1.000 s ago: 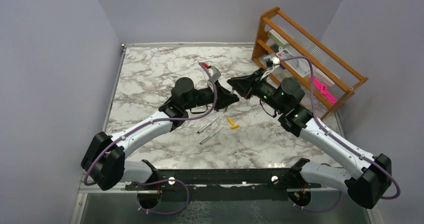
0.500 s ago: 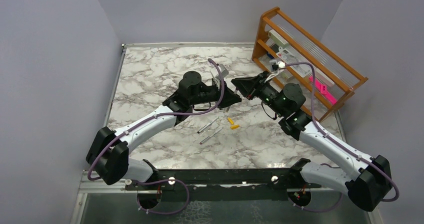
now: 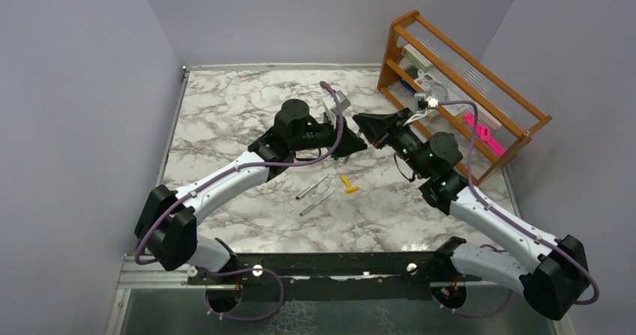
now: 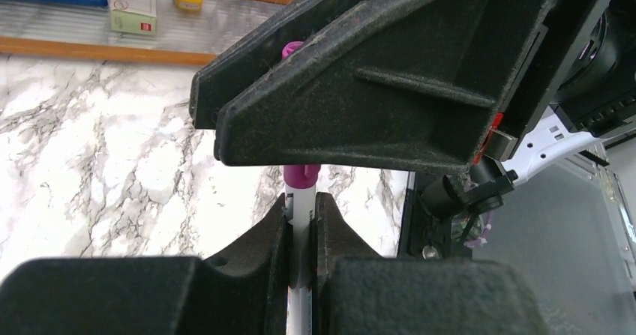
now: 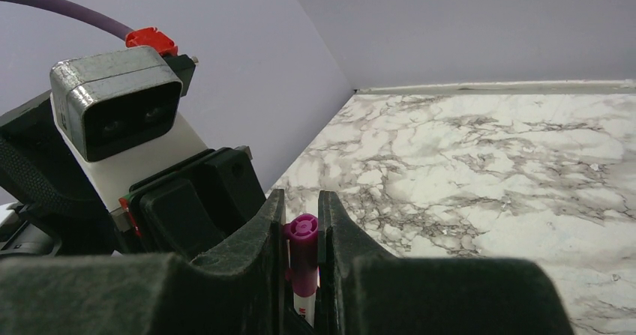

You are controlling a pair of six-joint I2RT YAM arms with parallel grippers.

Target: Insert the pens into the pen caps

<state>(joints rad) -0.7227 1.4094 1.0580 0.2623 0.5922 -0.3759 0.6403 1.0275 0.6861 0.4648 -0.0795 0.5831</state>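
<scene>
Mid-frame, the left gripper [image 4: 302, 200] clamps 1 pen [image 4: 298, 216] while the right gripper [image 5: 301, 200] pinches the magenta cap [image 5: 303, 254], seemingly seated on it. 2 pens [image 3: 311, 187] and 2 yellow caps [image 3: 346, 179] lie unjoined on the counter [image 3: 225, 110], lower centre.

Wooden rack [image 3: 459, 88] sits on a marbled white-grey table top [image 3: 225, 118], far right corner. Lavender walls [image 3: 315, 13] close behind and beside the rack. Pink flat item [image 3: 480, 131] on rack's shelf; small boxes [image 3: 420, 59] alongside, possibly stationery. Even light.
</scene>
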